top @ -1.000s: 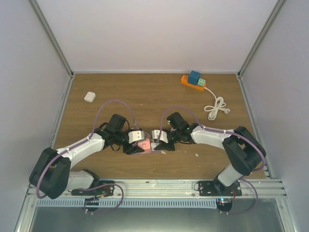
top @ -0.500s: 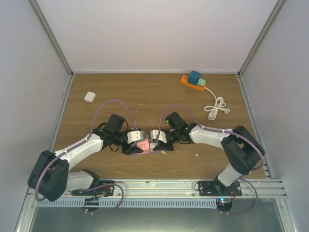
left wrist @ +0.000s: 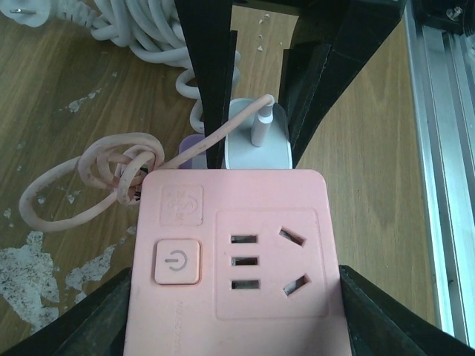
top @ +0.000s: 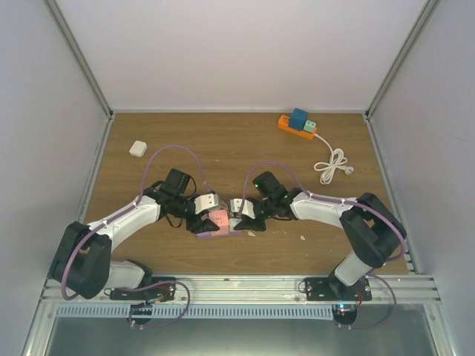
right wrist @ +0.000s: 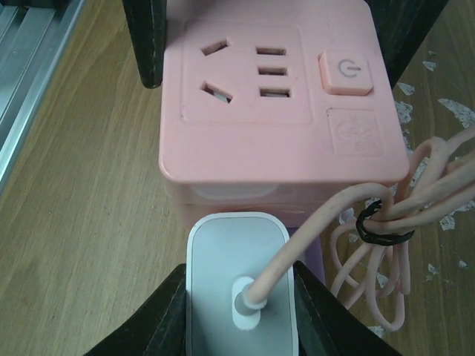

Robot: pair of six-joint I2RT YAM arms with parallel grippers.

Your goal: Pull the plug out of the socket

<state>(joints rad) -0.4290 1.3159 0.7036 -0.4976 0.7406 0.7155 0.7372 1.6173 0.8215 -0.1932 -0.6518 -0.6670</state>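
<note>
A pink socket cube (top: 220, 218) sits mid-table between both arms. My left gripper (top: 207, 216) is shut on it; in the left wrist view the cube (left wrist: 234, 252) fills the space between my fingers (left wrist: 93, 319). A white plug (top: 237, 206) with a pink cable sits against the cube's side face, and no prongs show. My right gripper (top: 243, 213) is shut on the plug (right wrist: 239, 282), with fingers (right wrist: 159, 315) on both its sides. The plug also shows in the left wrist view (left wrist: 256, 141). The cube (right wrist: 271, 96) has a tied pink cable bundle (right wrist: 386, 230) beside it.
An orange power strip (top: 296, 125) with blue and green plugs lies at the back right, and a coiled white cable (top: 332, 165) lies near it. A small white block (top: 138, 148) lies at the back left. A metal rail (left wrist: 438, 185) runs along the near edge.
Both grippers, with cube and plug, have shifted slightly away from the bases. The left arm's elbow has swung slightly inward. Both grips are unchanged.
</note>
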